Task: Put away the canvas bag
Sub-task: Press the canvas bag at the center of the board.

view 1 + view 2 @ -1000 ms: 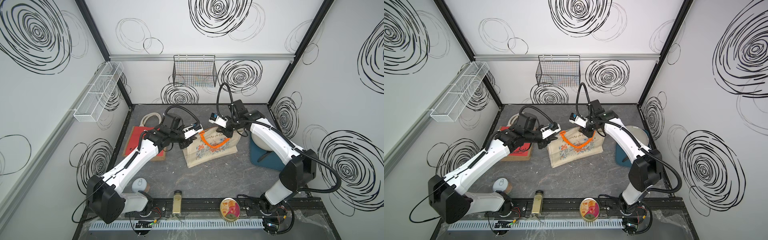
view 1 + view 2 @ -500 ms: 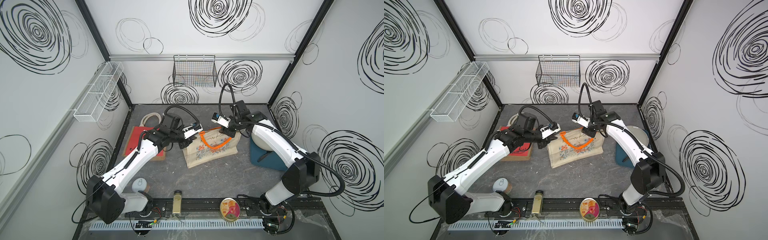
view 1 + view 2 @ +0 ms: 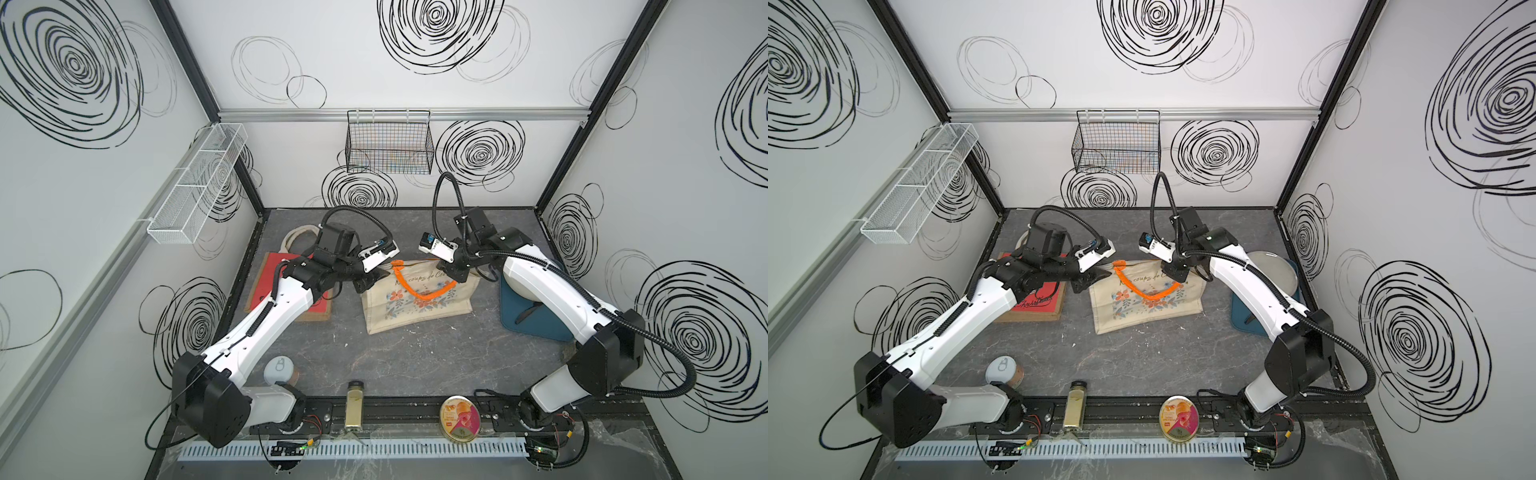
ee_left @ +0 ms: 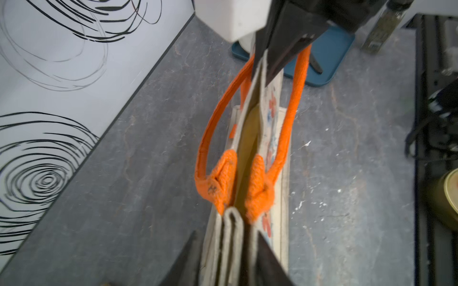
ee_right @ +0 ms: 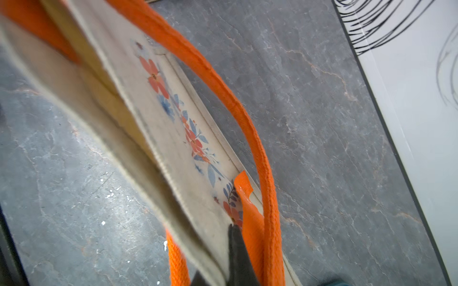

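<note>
- In both top views, the canvas bag (image 3: 415,301) (image 3: 1146,305) is in the middle of the gray counter (image 3: 415,365), between a red bag (image 3: 318,305) and a blue tray (image 3: 536,322).
- The bottom of the canvas bag is on the counter and its top edge is up by the two arms.
- The left pincer (image 3: 370,280) is at one top corner of the canvas bag, and the right pincer (image 3: 453,276) is at the other top corner.
- A black wire basket (image 3: 388,145) hangs on the back wall, well apart from the canvas bag.
- In the left wrist view, the canvas bag (image 4: 270,111) stands on its thin bottom, and its mouth is open just a little.
- The orange handles (image 4: 208,138) hang down, one on each side of the mouth.
- The left pincer (image 4: 225,235) has its two dark fingers (image 4: 183,265) apart, with the folded end of the canvas bag between them.
- At the far end, the right pincer (image 4: 262,74) is pinched tight on the top edge of the canvas bag.
- In the right wrist view, one dark finger (image 5: 236,252) presses on the flower side of the canvas bag (image 5: 168,138), just beside an orange handle (image 5: 247,128).
</note>
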